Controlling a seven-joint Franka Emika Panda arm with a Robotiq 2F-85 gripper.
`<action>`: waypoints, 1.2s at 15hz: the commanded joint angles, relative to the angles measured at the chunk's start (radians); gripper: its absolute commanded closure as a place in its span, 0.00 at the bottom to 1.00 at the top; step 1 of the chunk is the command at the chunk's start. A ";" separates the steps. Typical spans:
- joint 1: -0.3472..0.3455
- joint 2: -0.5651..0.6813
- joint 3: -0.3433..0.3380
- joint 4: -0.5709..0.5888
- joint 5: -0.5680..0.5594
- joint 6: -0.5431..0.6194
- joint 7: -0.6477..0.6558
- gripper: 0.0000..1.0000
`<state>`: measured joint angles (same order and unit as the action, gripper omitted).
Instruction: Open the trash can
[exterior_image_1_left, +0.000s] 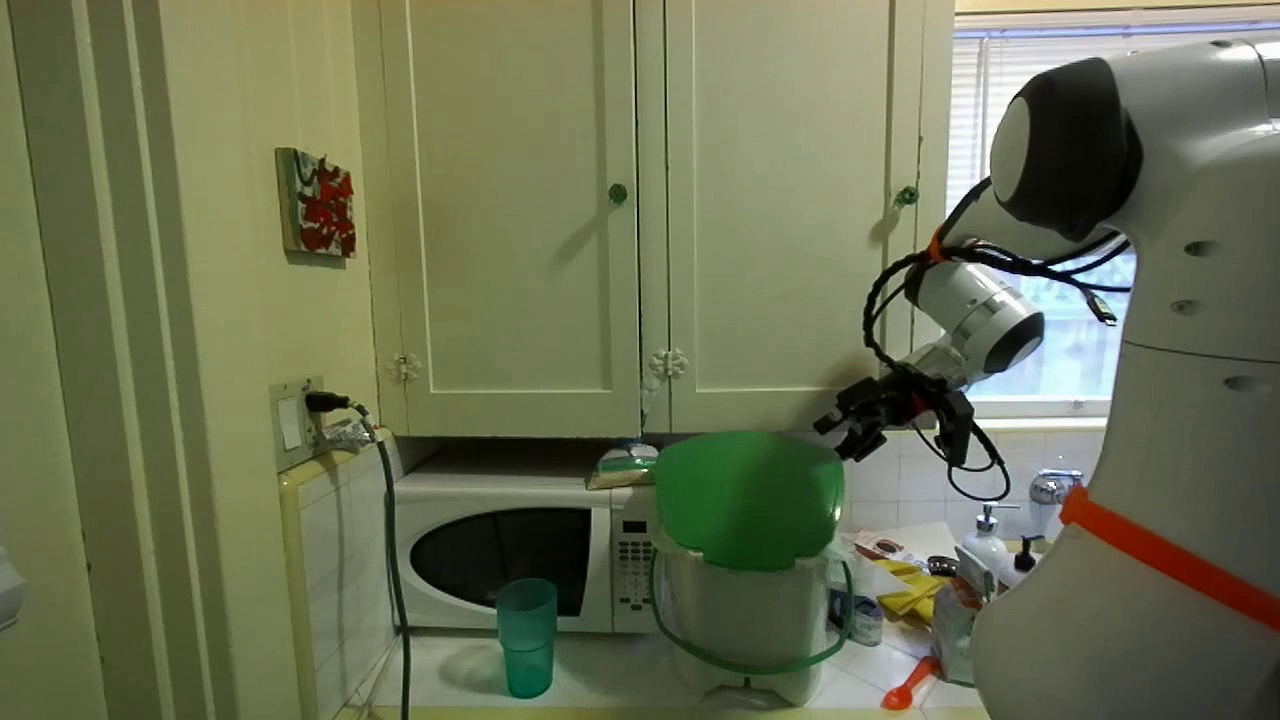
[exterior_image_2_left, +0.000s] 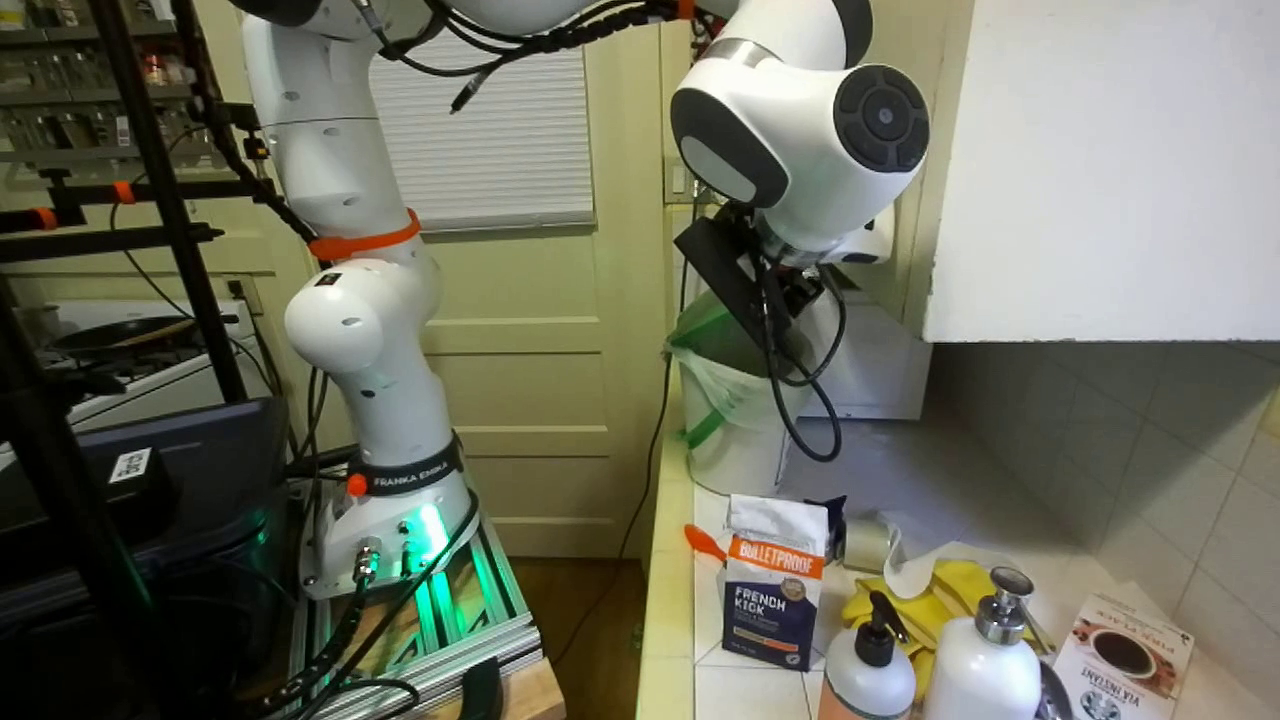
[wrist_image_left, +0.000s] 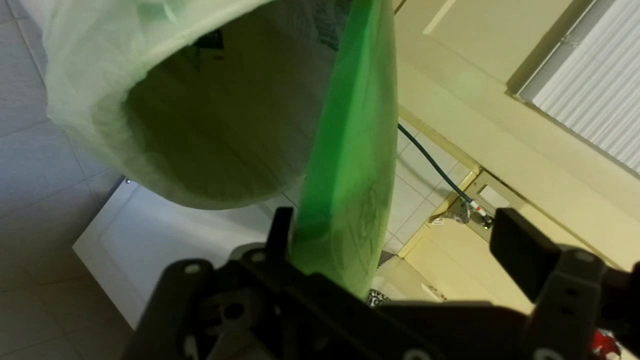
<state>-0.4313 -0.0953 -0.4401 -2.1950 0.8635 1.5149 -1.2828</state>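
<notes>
The trash can stands on the counter with a pale body and a green handle. Its green lid is raised and stands upright in an exterior view. In the wrist view the bin's lined mouth is uncovered and its dark inside shows. The lid stands edge-on there, between my fingers and close to the left-hand one. My gripper is at the lid's upper edge, its jaws wide apart. Whether a finger touches the lid I cannot tell. The bin is partly hidden behind my wrist in an exterior view.
A white microwave stands beside the bin, with a teal cup before it. Cabinets hang above. A coffee bag, soap bottles, yellow gloves and an orange spoon lie or stand on the counter.
</notes>
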 joint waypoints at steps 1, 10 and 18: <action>0.006 0.017 -0.008 0.054 -0.006 -0.118 0.033 0.00; 0.035 0.034 0.024 0.128 -0.020 -0.305 0.067 0.00; 0.050 0.072 0.038 0.168 0.016 -0.450 0.087 0.00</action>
<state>-0.3923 -0.0661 -0.4078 -2.0766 0.8698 1.1292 -1.2169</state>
